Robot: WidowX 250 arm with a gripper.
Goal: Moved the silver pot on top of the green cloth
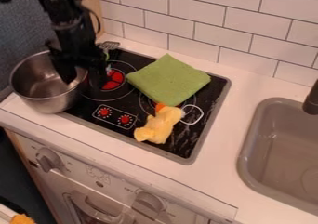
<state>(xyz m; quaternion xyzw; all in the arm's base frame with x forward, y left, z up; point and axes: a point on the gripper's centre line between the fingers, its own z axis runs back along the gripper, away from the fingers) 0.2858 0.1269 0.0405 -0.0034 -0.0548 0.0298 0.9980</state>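
The black gripper [81, 79] hangs at the upper left over the right side of the silver pot [44, 99]. Its fingers are apart, one inside the pot and the other outside, with the pot's right rim between them. The pot stands at the stove's left edge, partly over the white counter. To its right, the green cloth [169, 80] lies spread over the back right of the black stove top, separate from the pot.
A yellow plush toy [160, 127] lies in front of the cloth, beside a white loop. Behind the gripper is a slotted utensil [109, 45]. The grey sink [248, 148] is at the right, and a tiled wall [192, 14] runs along the back.
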